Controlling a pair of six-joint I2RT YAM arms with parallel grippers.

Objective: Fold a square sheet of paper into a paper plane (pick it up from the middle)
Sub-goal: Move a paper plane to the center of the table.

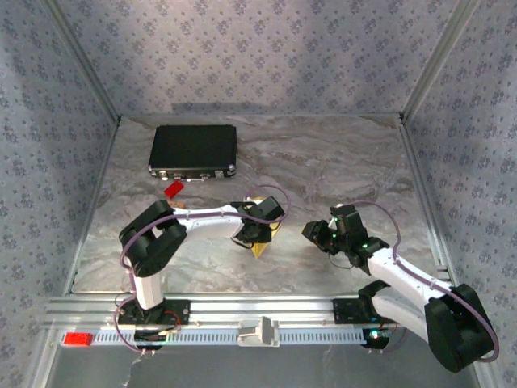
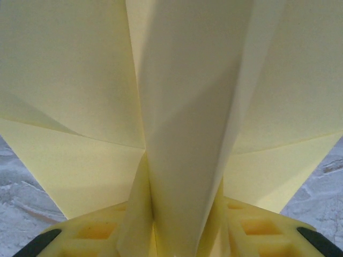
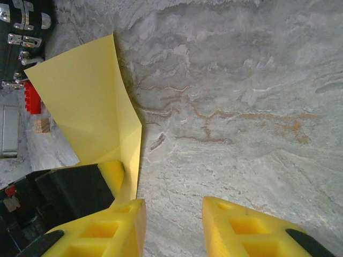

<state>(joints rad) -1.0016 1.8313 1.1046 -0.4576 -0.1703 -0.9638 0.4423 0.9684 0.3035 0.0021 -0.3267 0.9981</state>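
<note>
- Paper [image 2: 75, 80]: pale yellow, thin, part-folded, with a raised centre ridge and a flap spreading to each side. It is near the middle of the worktop [image 1: 323, 162], at the left gripper [image 1: 255, 233], with a pointed corner poking out toward the near edge.
- Handling, as I judge it: almost weightless, limp away from the creases and stiffer along them. It should slide easily on the smooth worktop. It would crumple or tear if pinched hard or dragged. A crease once set will not come out, so a misplaced pinch is costly.
- Where to hold: the centre ridge looks best. The paper is layered and stiffest there, and the two flaps stay balanced. A hold at a flap's edge would likely let it droop and twist.
- Left jaws: the ridge stands between the two yellow fingers [image 2: 91, 235], one on each side. I cannot tell whether they press it or merely flank it.
- Right gripper [image 3: 174, 214]: jaws parted, bare worktop in the gap, nothing held. It is low over the worktop to the right of the paper. Both fingers are clear of the paper's edge and do not touch it.
- Black case [image 1: 194, 149] and red brick [image 1: 172, 188]: far left, apart from the paper.
</note>
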